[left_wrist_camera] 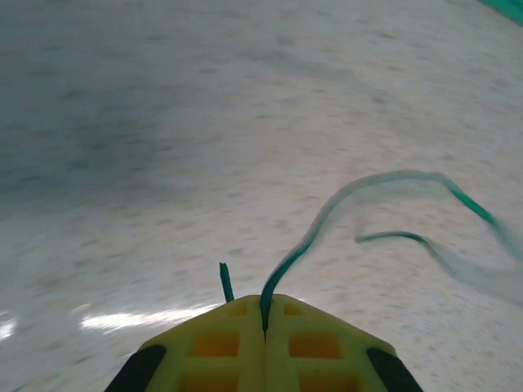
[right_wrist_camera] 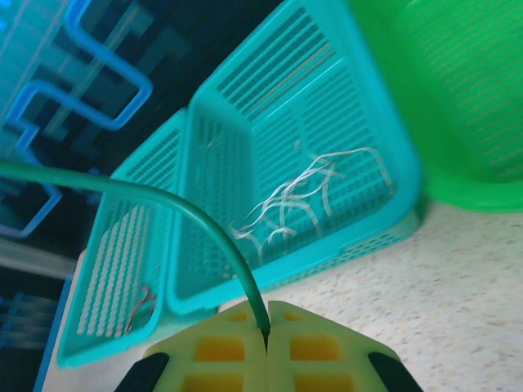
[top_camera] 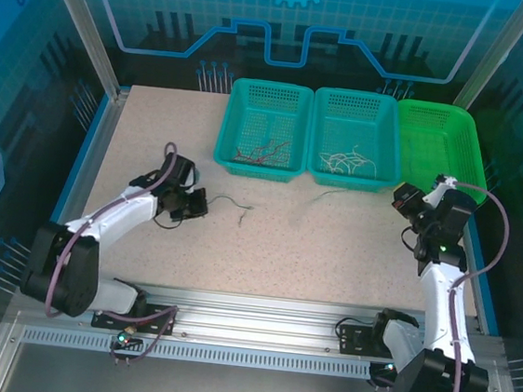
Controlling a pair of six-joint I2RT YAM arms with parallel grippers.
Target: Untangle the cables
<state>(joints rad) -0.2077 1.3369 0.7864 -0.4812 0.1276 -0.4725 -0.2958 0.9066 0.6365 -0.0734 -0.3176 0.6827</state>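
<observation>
Speckled tabletop point(top_camera: 283, 254) from above: red cables point(top_camera: 259, 151) in left teal basket point(top_camera: 238, 109), whitish cables point(top_camera: 348, 160) in middle teal basket point(top_camera: 327, 109).

Left wrist: left gripper point(left_wrist_camera: 264, 314), jaws pressed together on dark green cable point(left_wrist_camera: 327, 216) trailing over tabletop.

Right wrist: right gripper point(right_wrist_camera: 267, 335), jaws clamped on second green cable point(right_wrist_camera: 214, 237).

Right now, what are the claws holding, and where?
Left gripper pinches a dark green cable near one end; right gripper pinches a second green cable, where along it is unclear.
</observation>
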